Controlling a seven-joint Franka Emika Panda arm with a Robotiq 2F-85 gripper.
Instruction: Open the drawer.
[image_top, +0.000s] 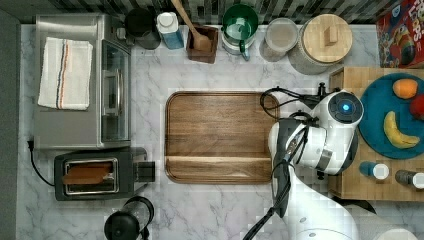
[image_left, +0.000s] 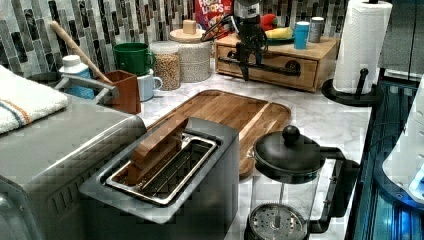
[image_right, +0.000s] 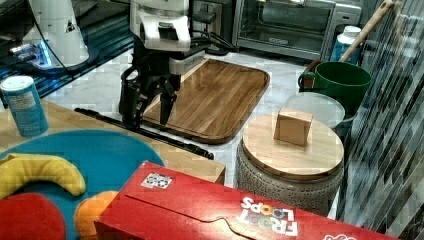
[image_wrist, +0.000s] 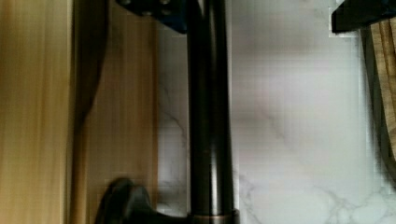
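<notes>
I see the dark wooden tray (image_right: 210, 97) on the marble counter (image_top: 150, 75) just beyond the claw (image_right: 150, 117), and the round wooden-lidded jar (image_right: 290, 145) off to the right view's right. The drawer (image_left: 272, 62) sits right under the claw, its black bar handle (image_right: 145, 131) running between the spread fingers (image_right: 166, 107), one on each side, not pinching. The red cereal box (image_right: 220, 210) reads "FROOT LOOPS".

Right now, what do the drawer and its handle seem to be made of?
The drawer looks like light wood, perhaps bamboo, with a matte finish: pale yellow with faint grain. Its handle appears to be dark metal with a slight sheen; a soft highlight runs along the bar.
</notes>
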